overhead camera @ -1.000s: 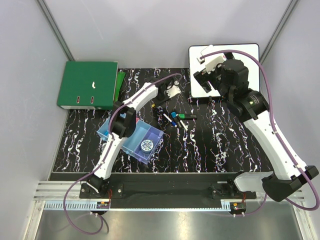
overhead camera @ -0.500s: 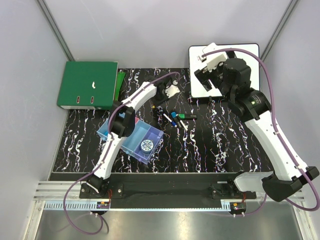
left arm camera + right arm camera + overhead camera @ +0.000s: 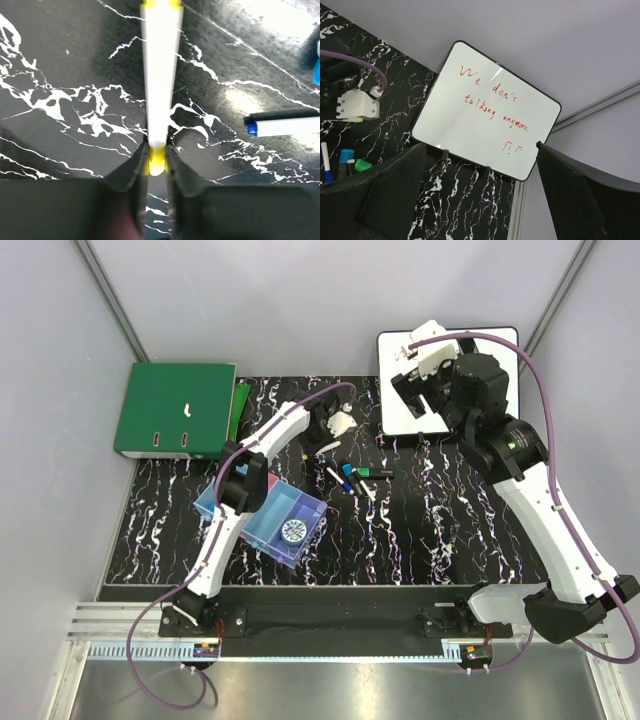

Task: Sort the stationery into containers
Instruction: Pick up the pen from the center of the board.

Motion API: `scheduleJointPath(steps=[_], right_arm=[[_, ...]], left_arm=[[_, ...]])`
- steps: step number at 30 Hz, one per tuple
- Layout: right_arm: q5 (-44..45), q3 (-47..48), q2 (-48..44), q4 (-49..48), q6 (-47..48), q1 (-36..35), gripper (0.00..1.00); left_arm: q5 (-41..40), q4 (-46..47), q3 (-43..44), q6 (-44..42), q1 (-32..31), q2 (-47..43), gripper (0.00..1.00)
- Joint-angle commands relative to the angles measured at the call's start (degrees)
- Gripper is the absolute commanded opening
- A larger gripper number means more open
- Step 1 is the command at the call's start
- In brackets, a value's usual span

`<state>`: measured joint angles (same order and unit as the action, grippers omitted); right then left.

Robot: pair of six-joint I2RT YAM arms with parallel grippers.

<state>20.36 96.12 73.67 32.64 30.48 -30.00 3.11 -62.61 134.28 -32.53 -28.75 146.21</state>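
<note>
beyond and right of the bins (image 3: 272,512), the left gripper (image 3: 156,150) is pinched narrow on one end of the yellow-tipped white marker (image 3: 161,75), so carry it slow and level to a bin, while farther right the right gripper (image 3: 477,150) hangs wide, empty.

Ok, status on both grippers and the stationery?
Left gripper shut on white-yellow marker. Right gripper open, over whiteboard. Other pens loose on mat; roll in bin.
</note>
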Motion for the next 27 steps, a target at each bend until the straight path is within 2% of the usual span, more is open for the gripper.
scheduleJointPath(steps=[1, 2, 10, 16, 27], right_arm=[[0.3, 2.3, -1.0, -1.3, -1.0, 0.2, 0.99], [0.4, 2.3, -1.0, -1.3, -1.0, 0.2, 0.99], [0.3, 2.1, -1.0, -1.3, -0.8, 0.2, 0.99], [0.0, 1.8, -0.8, -1.2, -0.6, 0.2, 0.99], [-0.4, -0.3, -2.2, -1.4, 0.1, 0.2, 0.99]], left_arm=[[3.0, -5.8, -1.3, 0.4, 0.5, 3.1, 0.03], [3.1, -5.9, -1.3, 0.4, 0.5, 3.1, 0.00], [3.3, -5.9, 2.0, 3.0, 1.3, 1.8, 0.00], [0.5, -4.4, 4.3, 5.7, 2.2, -7.0, 0.00], [-2.9, -7.4, -9.0, 11.4, 7.6, -25.4, 0.00]])
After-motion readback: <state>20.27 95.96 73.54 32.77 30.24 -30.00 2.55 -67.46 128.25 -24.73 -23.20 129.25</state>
